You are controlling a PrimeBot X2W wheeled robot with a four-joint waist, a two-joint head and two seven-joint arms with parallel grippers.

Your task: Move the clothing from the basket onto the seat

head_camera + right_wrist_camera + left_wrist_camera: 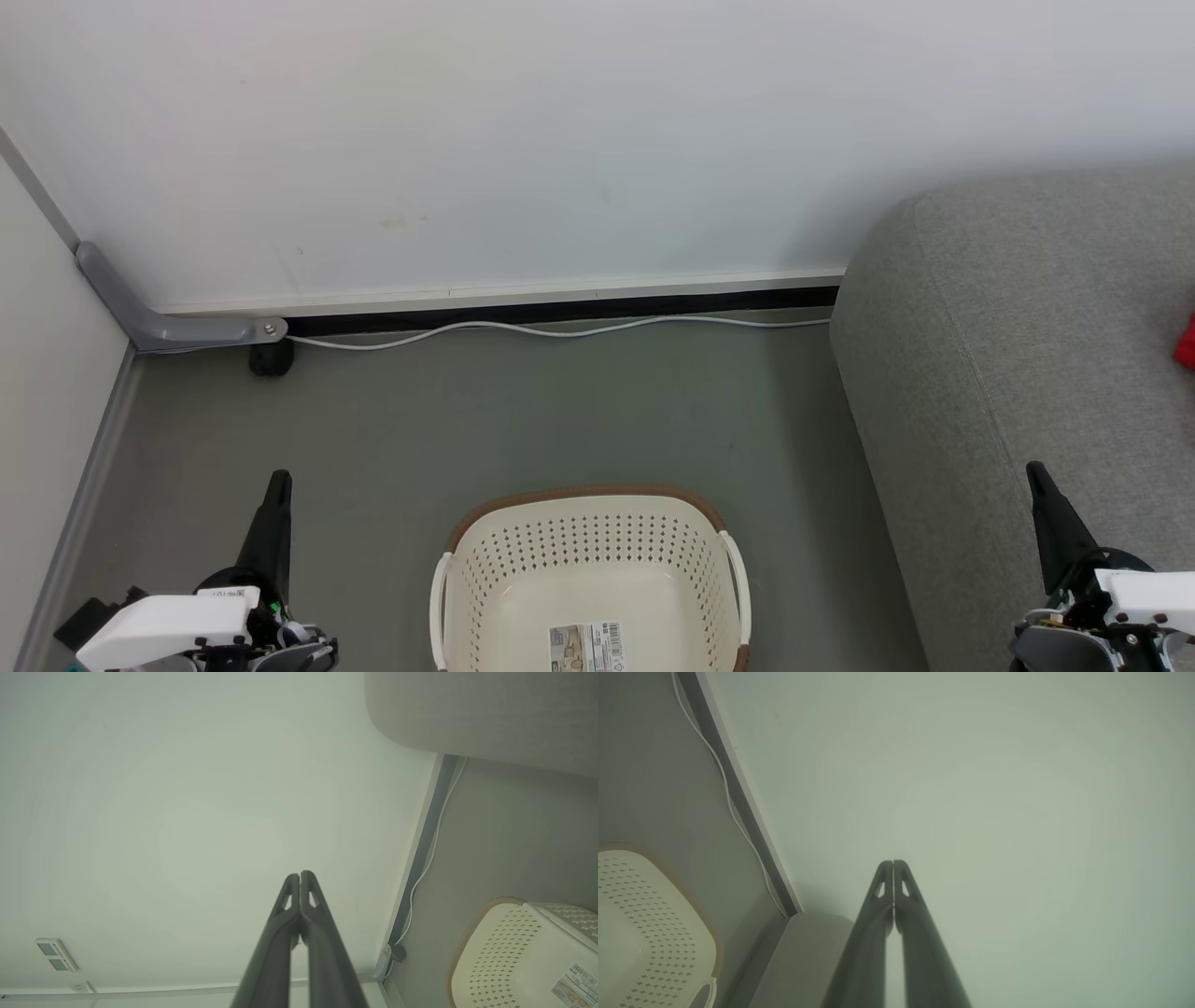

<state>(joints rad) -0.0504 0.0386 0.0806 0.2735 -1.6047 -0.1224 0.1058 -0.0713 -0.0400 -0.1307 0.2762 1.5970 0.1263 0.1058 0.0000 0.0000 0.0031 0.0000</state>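
Nearest: left gripper (pixel 278 481) sat low on the left and right gripper (pixel 1034 469) low on the right, one on either side of the basket (pixel 588 541). Both pointed away toward the far wall (pixel 560 140). In each wrist view the two dark fingers met at the tips, so both grippers were fully closed with nothing between them. I read this as a parked posture: arms drawn back, clear of the basket and of the seat (pixel 980 327), holding nothing.

Basket stood on the floor (pixel 560 411) between the grippers, near centre, open side up. The inner bottom was bare as far as it showed, with the paper label (pixel 585 646) uncovered. The nearest part was cut off by the picture edge, so that strip could not be checked. A bare label suggests no garment was left to lift out.

To the right, just beside the basket but not touching it, rose the rounded grey end of the seat. Farther along its top, at the extreme right edge, lay a small red patch — the clothing (pixel 1187 341) — resting on the upholstery. Too little showed to tell which garment, or how many. Judgement: the transfer looked done, or very nearly.

Far side: a white cable (pixel 560 331) ran loose along the skirting from the seat toward a grey bracket (pixel 159 322) in the left corner, well apart from the work.
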